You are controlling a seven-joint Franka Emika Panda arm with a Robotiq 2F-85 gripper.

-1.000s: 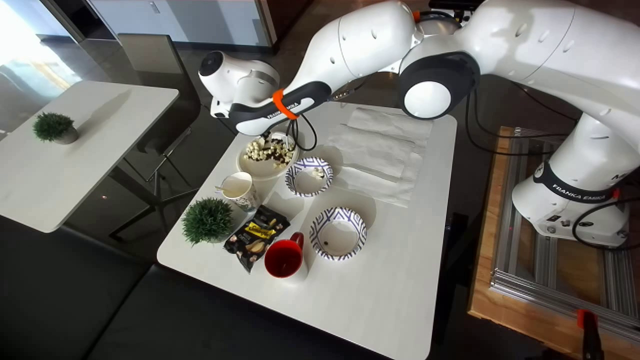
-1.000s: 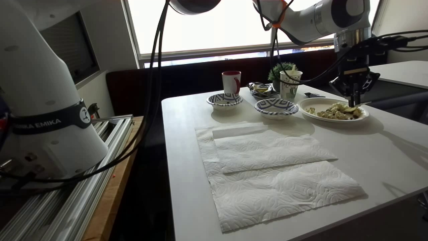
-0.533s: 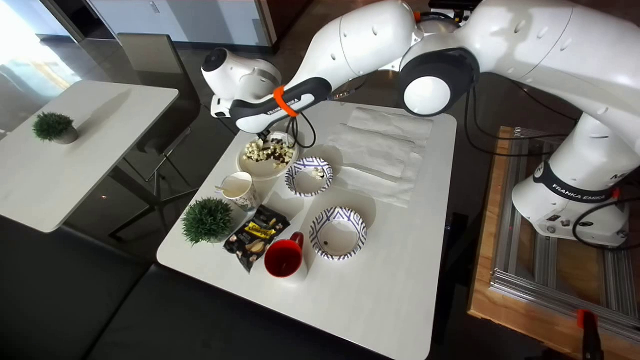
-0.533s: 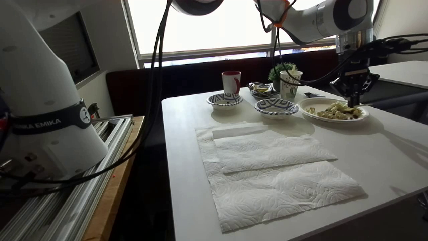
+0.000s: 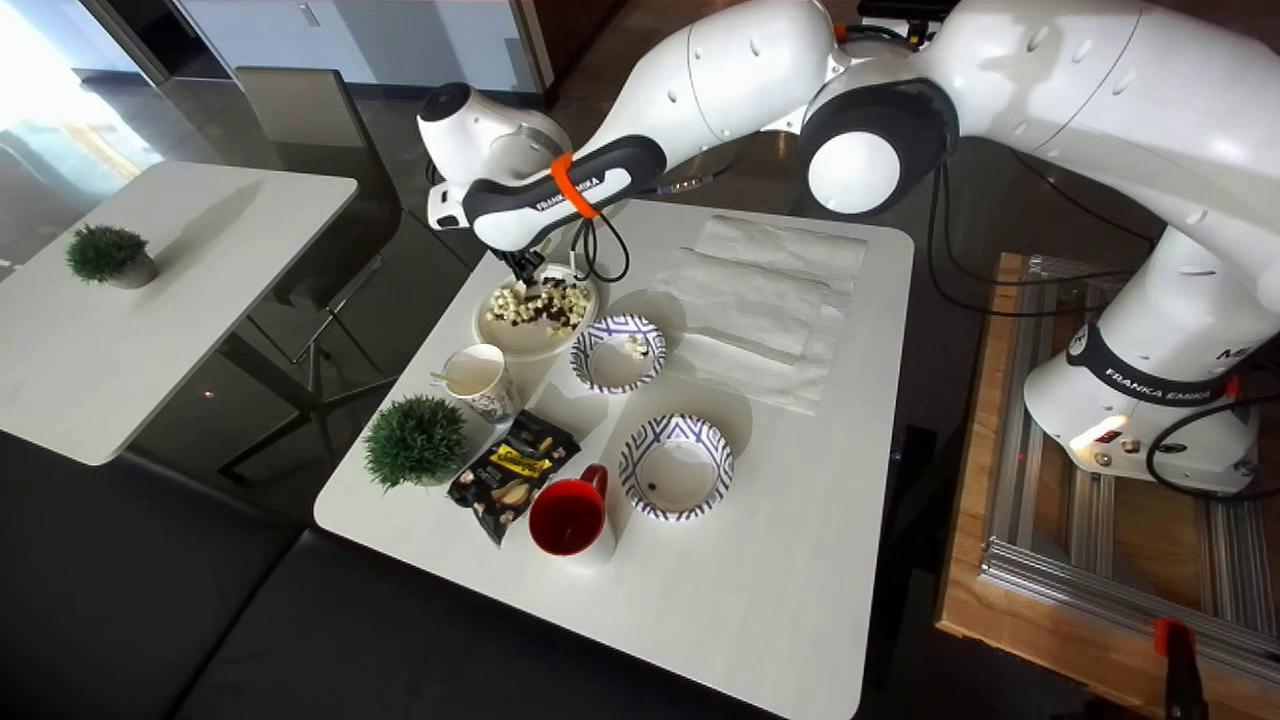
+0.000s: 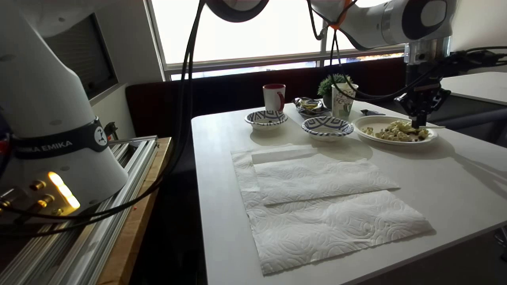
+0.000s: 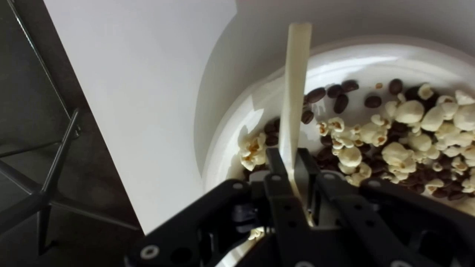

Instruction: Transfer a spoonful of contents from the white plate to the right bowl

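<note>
In the wrist view, pinching a stick (image 7: pixel 294 89) between fingers (image 7: pixel 278 189), with popcorn (image 7: pixel 399 154) and beans (image 7: pixel 341 103) either side on the white plate (image 7: pixel 356 68). In an exterior view, lettered "FRANKA EMIKA" on the base (image 5: pixel 1130 430); in an exterior view, "EMIKA" on its band (image 6: pixel 81 140).

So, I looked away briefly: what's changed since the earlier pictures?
In an exterior view the gripper has tipped, its top swinging right, and the handle it holds reaches farther right. A yellow light came on at the robot's base. Plate, both bowls, cup and mug stayed put.
</note>
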